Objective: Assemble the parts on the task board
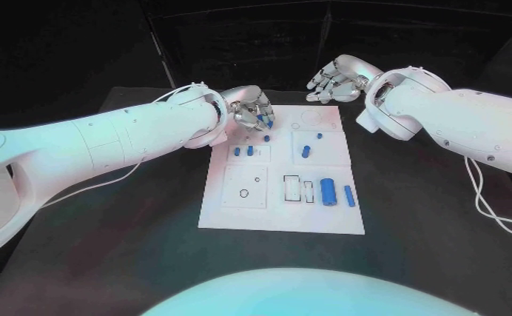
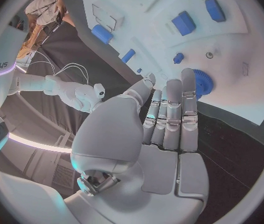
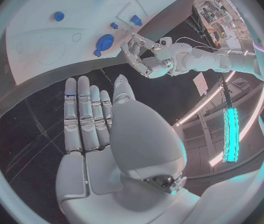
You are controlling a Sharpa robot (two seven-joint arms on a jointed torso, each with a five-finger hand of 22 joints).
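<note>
Board (image 1: 280, 216), white, lay in the middle of the black table (image 1: 128, 257), long side running near to far. Left hand (image 1: 250, 115) hovered over the board's far-left corner, fingers (image 2: 172, 115) bent and pressed together, nothing held. A blue gear (image 1: 265, 138) lay on the board just beside those fingertips; in the left wrist view the gear (image 2: 201, 82) showed partly behind them, and whether they touched it could not be told. Right hand (image 1: 337, 79) hung past the board's far edge, above the table, fingers (image 3: 82, 115) straight and close together, palm bare. Two small blue pegs (image 1: 243, 151) stood in the left block of the board. Two larger blue cylinders (image 1: 336, 194) lay at the near right, beside a black-outlined slot (image 1: 291, 188). Further small blue pieces (image 1: 311, 145) sat mid-board on the right.
</note>
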